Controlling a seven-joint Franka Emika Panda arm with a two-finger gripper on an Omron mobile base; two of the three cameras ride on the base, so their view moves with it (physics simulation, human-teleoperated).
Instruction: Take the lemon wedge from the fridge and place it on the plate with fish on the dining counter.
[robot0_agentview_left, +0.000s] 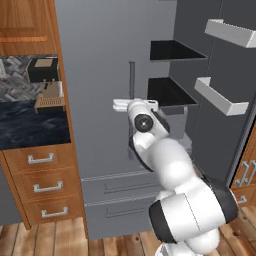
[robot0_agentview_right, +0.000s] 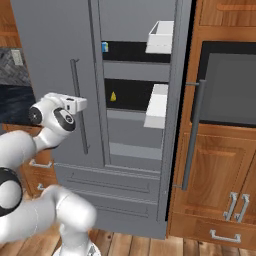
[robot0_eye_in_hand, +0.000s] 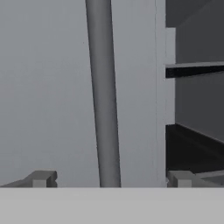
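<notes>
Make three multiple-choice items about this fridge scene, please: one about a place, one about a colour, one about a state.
1. Where is the lemon wedge?
A. on a black shelf inside the fridge
B. in a white door bin
C. on the floor

2. What colour is the small carton on the upper shelf?
A. red
B. blue
C. green

3. How does the tool stand?
A. shut on the door handle
B. shut on the wedge
C. open, holding nothing

Answers:
1 A: the right base view shows the yellow slice on the middle shelf, behind the open right door.
2 B: it shows blue at the shelf's left end.
3 C: in the hand view the fingertips stand wide apart, with the left door's handle ahead between them.
</notes>
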